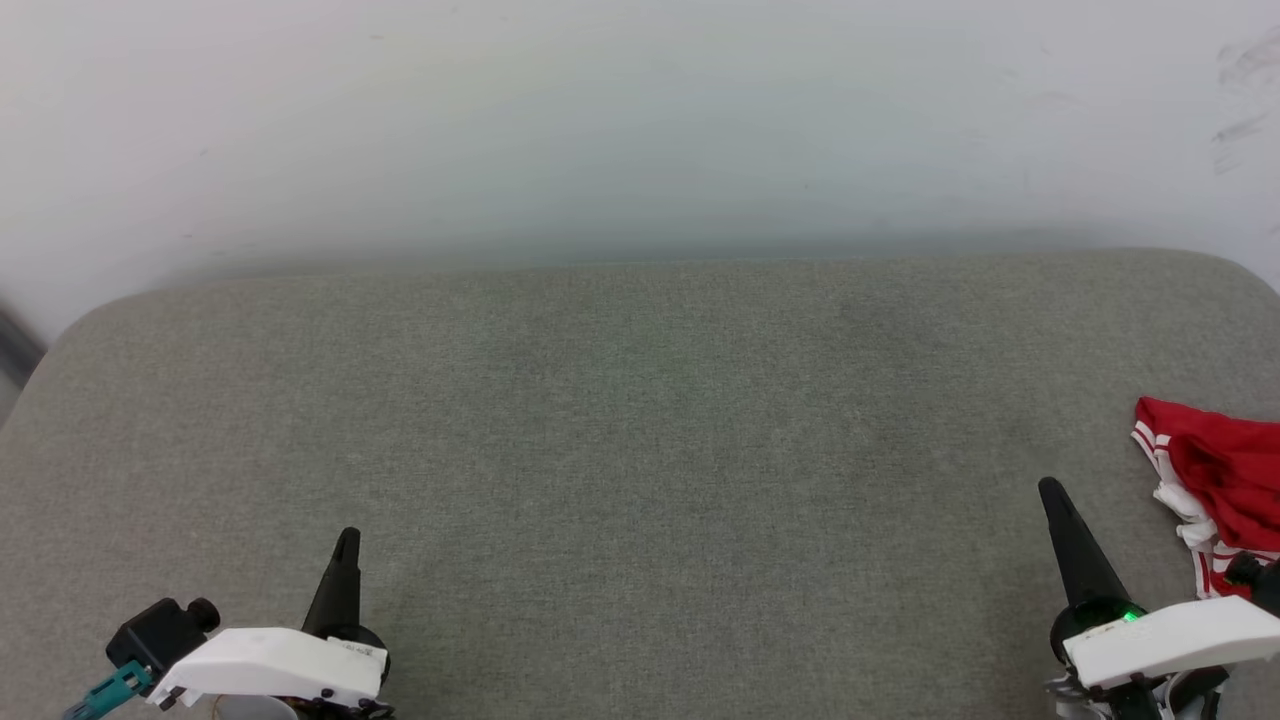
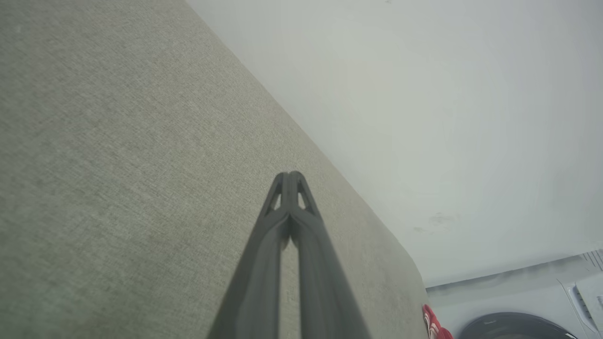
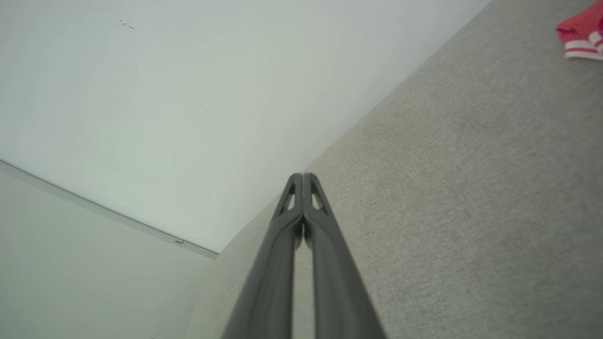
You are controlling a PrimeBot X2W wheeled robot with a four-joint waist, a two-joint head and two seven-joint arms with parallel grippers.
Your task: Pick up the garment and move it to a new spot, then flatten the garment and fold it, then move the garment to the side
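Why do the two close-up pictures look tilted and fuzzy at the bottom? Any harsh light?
Head view: soft even light, no glare; red garment cropped at the edge. Left wrist view: left hand blurs toward the lens, grey fabric surface slanted. Right wrist view: right hand likewise soft near the bottom, weave beyond it sharper.

The grey-green tabletop (image 1: 640, 450) wears coarse, matt woven cloth; the crumpled red garment (image 1: 1225, 470) with white striped trim is smooth, soft cloth.
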